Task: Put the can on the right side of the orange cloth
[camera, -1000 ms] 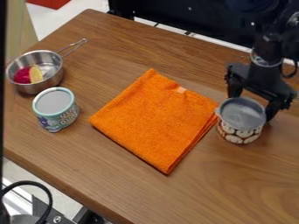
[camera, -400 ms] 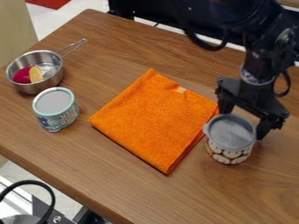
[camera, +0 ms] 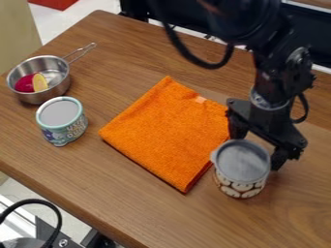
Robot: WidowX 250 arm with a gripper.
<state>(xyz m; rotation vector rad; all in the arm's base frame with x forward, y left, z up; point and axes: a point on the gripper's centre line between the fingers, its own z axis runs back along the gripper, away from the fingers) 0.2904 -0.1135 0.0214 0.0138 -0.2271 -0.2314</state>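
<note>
1 steel saucepan (camera: 36,98) on wooden table (camera: 107,196); contents: 1 magenta piece (camera: 24,84), 1 yellow piece (camera: 40,82). 1 teal-rimmed tin (camera: 61,118), upright, just beside saucepan.

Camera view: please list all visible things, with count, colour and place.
Cloth: 1, orange, centre
Right can: 1, brown-white, grey top, at cloth's right edge
Left can: 1, teal, grey top, left of cloth
Pan: 1, silver, left
Red piece: 1, red, in pan
Yellow piece: 1, yellow, in pan
Table: 1, brown, across view
Panel: 1, tan, upper left
Red object: 1, red, top left
Cable: 1, black, lower left
Arm: 1, black, upper right
Gripper: 1, black, holding right can
</note>
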